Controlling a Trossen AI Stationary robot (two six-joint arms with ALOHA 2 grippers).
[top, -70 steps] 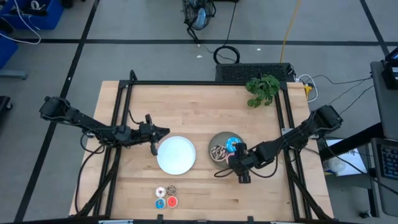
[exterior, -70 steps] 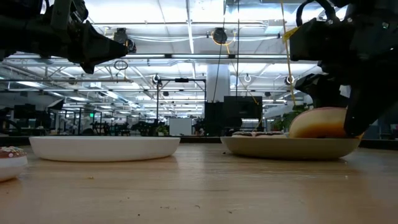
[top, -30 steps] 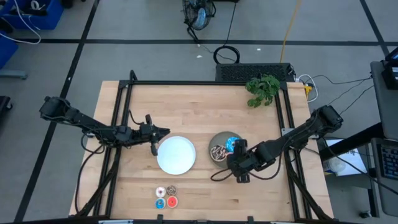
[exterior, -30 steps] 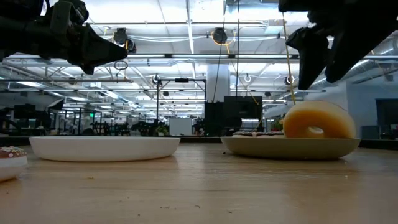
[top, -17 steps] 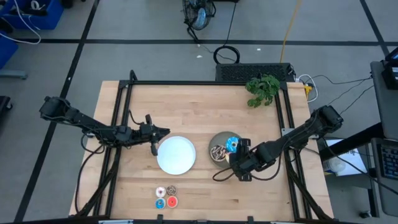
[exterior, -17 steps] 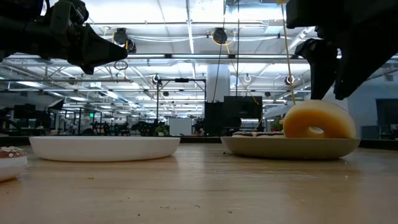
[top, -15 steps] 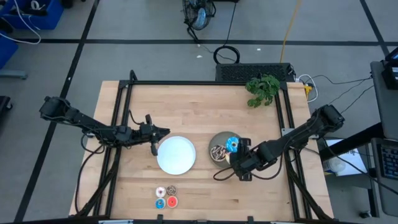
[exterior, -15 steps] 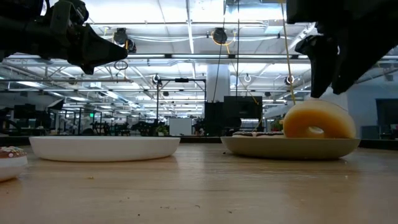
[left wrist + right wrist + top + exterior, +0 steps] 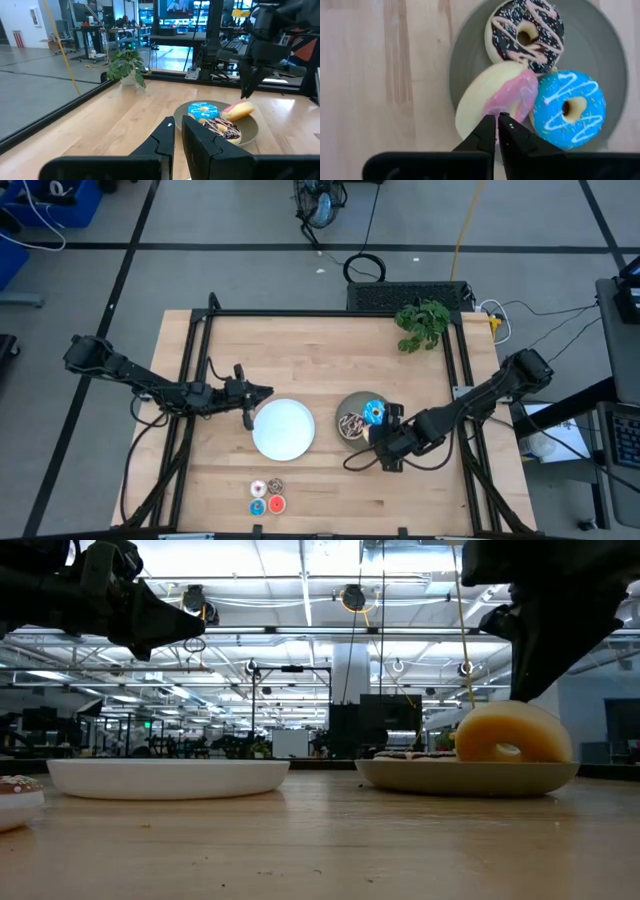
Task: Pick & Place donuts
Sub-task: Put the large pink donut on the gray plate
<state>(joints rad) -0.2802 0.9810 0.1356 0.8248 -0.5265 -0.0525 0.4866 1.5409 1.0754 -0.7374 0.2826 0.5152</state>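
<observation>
On the grey-green plate (image 9: pixel 600 45) lie three donuts: a brown drizzled one (image 9: pixel 525 34), a blue sprinkled one (image 9: pixel 570 110), and a pink one (image 9: pixel 495 102) tilted up on edge against them at the plate's near rim (image 9: pixel 505 732). My right gripper (image 9: pixel 497 125) hangs shut just above the pink donut, pointing down, and touches nothing (image 9: pixel 525 690). My left gripper (image 9: pixel 250 393) waits slightly open, raised, left of the white plate (image 9: pixel 283 428). Several tiny donuts (image 9: pixel 267 496) lie near the table's front edge.
A potted green plant (image 9: pixel 422 323) stands at the far right of the table. Black frame rails (image 9: pixel 200 360) run along the left, far and right sides. Bare wood lies between the two plates and the front edge.
My right gripper has shut its wide-open fingers on nothing while hovering above the pink donut. The donut has tipped up further on the plate's rim.
</observation>
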